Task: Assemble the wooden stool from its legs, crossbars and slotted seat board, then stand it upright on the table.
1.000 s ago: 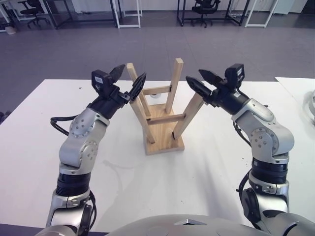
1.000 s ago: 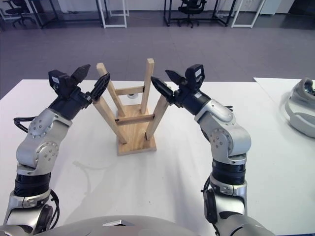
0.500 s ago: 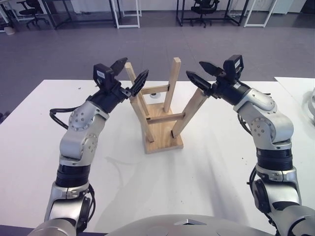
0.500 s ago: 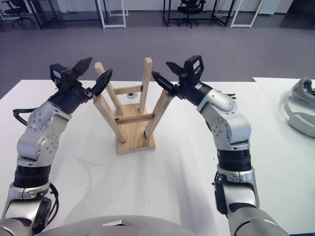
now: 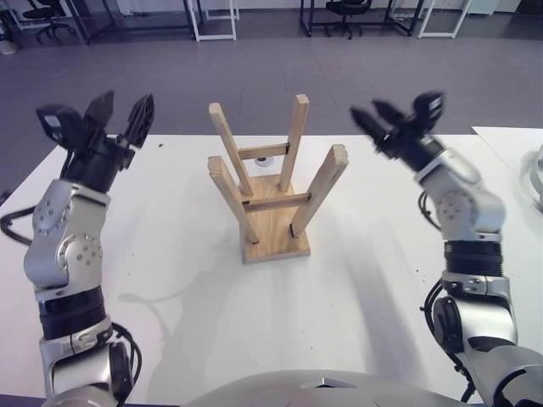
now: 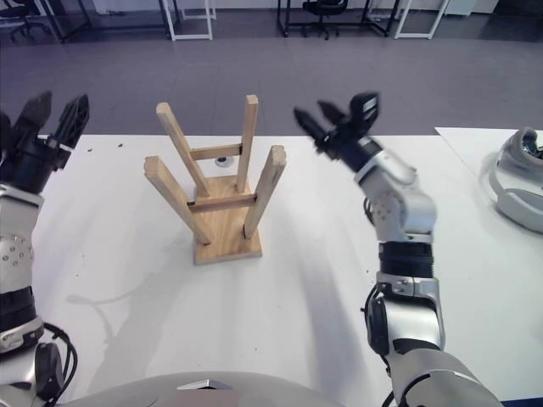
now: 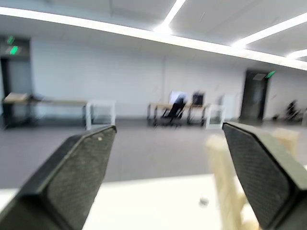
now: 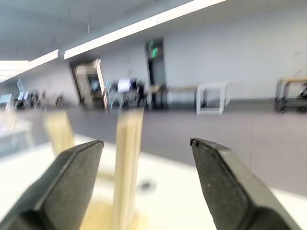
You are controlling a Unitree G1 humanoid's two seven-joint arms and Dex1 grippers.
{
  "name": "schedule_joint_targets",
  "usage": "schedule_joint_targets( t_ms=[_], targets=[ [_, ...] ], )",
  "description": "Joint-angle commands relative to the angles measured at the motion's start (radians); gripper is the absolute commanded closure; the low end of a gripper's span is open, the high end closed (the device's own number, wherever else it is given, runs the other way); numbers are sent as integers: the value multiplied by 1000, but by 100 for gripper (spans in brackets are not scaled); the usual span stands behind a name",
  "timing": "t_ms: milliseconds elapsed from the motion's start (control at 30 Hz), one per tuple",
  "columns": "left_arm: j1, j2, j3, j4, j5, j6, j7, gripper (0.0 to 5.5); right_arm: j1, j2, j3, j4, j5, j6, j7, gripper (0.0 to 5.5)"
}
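The stool point(image 5: 271, 199) is sitting upside down near the middle of the counter point(image 5: 365, 297). Its seat board point(image 5: 276, 244) is lying flat on the surface, and its four legs point(image 5: 294, 140) are pointing up and leaning outward. The crossbars point(image 5: 273, 203) are joining the legs in pairs. Every part is looking seated in its place, so the building appears to be finished. The step in hand is judged to be the last one: turning the stool over so that it is standing on its legs.

The left pincer point(image 5: 125, 106) is hanging in the air off to the left of the stool, well apart from it. Its fingers point(image 7: 72, 177) are spread wide and gripping nothing. The right pincer point(image 5: 368, 111) is hovering on the opposite side, higher than the top of the nearest leg and clear of it. It is likewise gaping and empty.

The next move is probably calling for both arms working together. Each pincer would be coming in from its own side and closing on a leg or on an edge of the seat board. The pair would then be lifting the stool clear of the counter, rolling it through a half turn and lowering it onto all four leg ends. The joints may only be pressed together, so gripping close to the seat board, not at the leg tips, would be putting less strain on them. Keeping the two sides level during the turn would be helping the stool land square.
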Motion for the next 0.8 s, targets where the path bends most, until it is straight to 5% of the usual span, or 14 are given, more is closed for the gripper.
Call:
schedule_joint_targets(
  t_ms=[33,167,300,467,600,800],
  targets=[
    [130,69,-94,91,153,-6,-77,139,29,118,169,176,-86,-109,174,210],
    [260,107,-171,162,269,-42,-162,139,166,86,298,-53,-29,-15,402,210],
    [381,175,-233,185,395,-103,-237,139,332,-23,414,-287,-146,-15,386,210],
    [520,298,-278,41,456,-97,-380,139,519,-168,341,-386,-180,-5,340,210],
    [544,371,-292,-67,448,-38,-468,139,507,-227,235,-246,-174,-43,325,210],
    [449,343,-485,-62,538,28,-481,139,-29,-13,261,601,-458,-315,-86,210]
  ],
)
